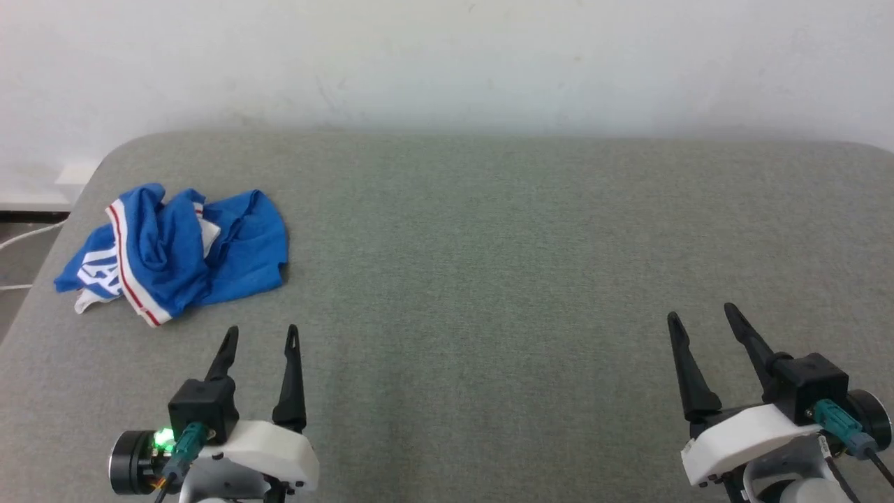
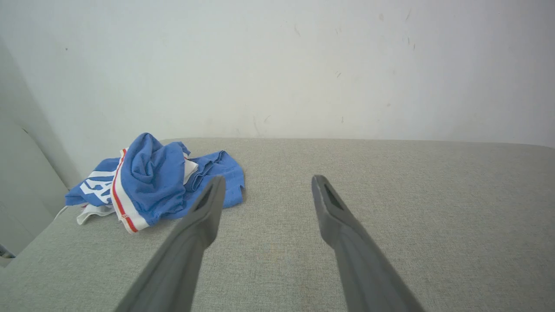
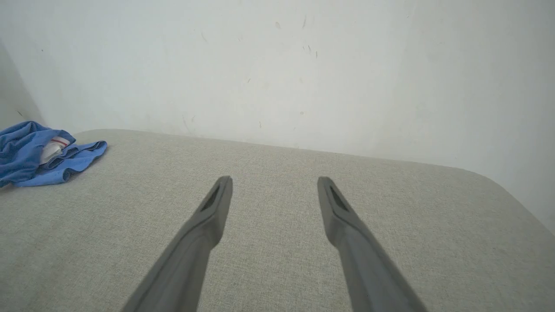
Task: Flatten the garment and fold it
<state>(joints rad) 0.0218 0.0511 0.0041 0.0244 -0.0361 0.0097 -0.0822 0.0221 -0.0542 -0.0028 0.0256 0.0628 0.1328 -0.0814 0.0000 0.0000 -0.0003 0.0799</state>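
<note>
Grey-green weave, stretching across the surface [image 1: 489,244] and carrying everything. Lying bunched near its far left corner: the garment [image 1: 174,258], blue folds and striped trim heaped, nothing spread out. Pointing at that heap from just short of it, fingers spread and gripping nothing: the left hand [image 1: 262,328]. Waiting well apart on the right, likewise spread and empty: the right hand [image 1: 700,310]. Judging by the crumple, only beginning the flattening; next, probably reaching in, pinching an edge, drawing it open.

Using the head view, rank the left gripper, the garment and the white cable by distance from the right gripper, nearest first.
From the right gripper:
1. Left gripper, lower left, open over the grey surface.
2. Garment, crumpled just beyond it, far left.
3. Cable, off the surface's left edge.
</note>
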